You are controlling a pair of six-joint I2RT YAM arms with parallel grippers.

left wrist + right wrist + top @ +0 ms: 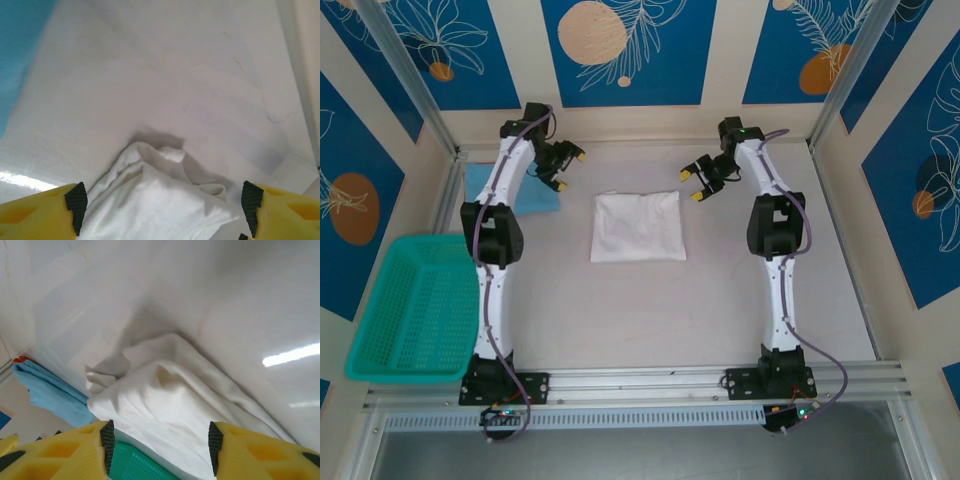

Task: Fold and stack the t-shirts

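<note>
— Grippers?
— Left gripper (568, 170) and right gripper (691, 186) gape empty, flanking the far edge of the white shirt (638, 227), which lies folded mid-table; probably let go of.
— Blue shirt (545, 200)?
— Far left, likely the stack's base.

Log: I see both arms stretched far forward. Left hand (570, 170) and right hand (691, 185) face each other, fingers spread wide, holding nothing.
</note>
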